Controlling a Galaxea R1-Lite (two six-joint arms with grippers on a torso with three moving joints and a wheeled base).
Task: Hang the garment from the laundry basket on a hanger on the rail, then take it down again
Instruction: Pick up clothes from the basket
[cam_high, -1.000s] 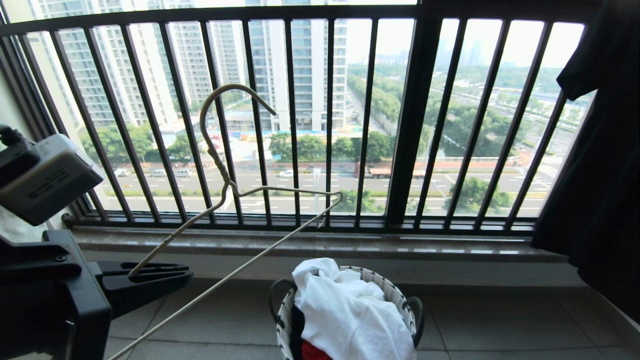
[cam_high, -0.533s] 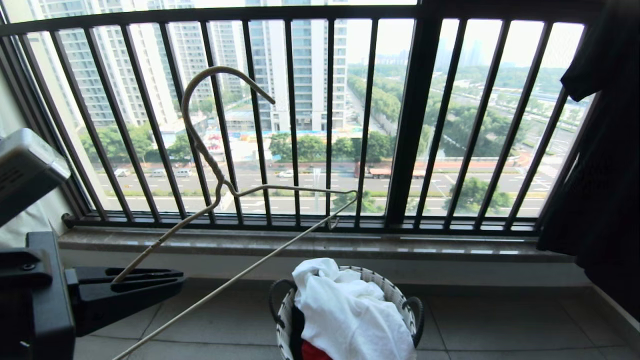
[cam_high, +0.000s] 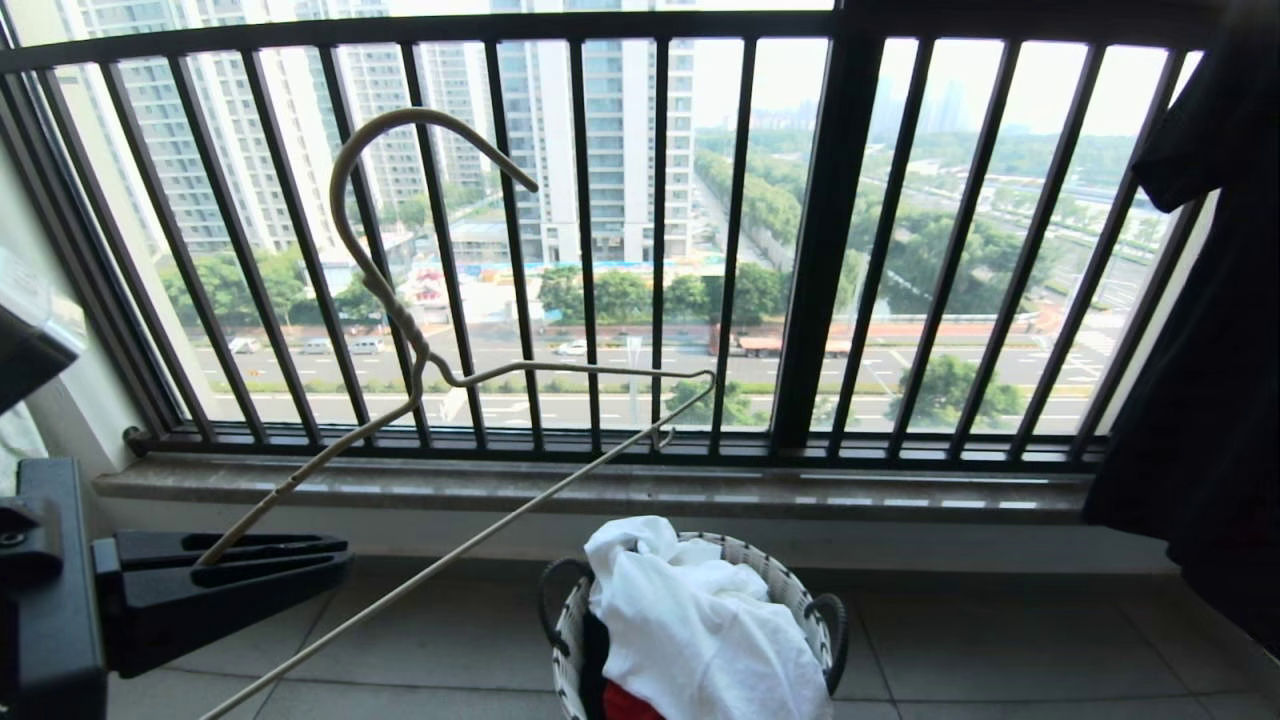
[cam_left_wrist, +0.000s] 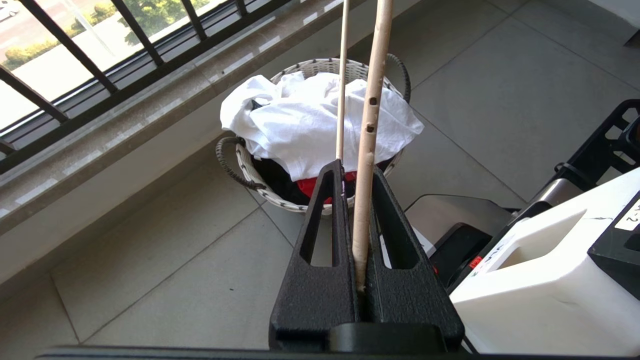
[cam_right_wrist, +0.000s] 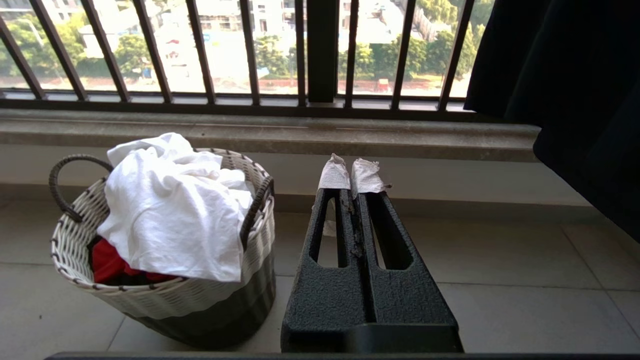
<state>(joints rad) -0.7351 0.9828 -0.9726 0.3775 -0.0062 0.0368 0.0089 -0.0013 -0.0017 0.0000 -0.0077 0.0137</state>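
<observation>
Left gripper (cam_high: 300, 558): fingers clamped on hanger (cam_high: 420, 360) arm, low left.
Right gripper (cam_right_wrist: 350, 175): fingers together, beside basket (cam_right_wrist: 210, 295).
Hanger: hook close to window bars (cam_high: 735, 240).
Floor (cam_high: 1000, 640): open right of basket.

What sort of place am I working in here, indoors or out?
Most likely an enclosed high-rise apartment balcony used for laundry. Black window bars front a view far down onto a road and tower blocks, a stone sill runs above a tiled floor, and a laundry basket sits there with dark clothing hanging nearby.

Daylit balcony: black window bars (cam_high: 590, 240), stone sill (cam_high: 800, 492), grey tiled floor (cam_high: 1000, 650).
</observation>
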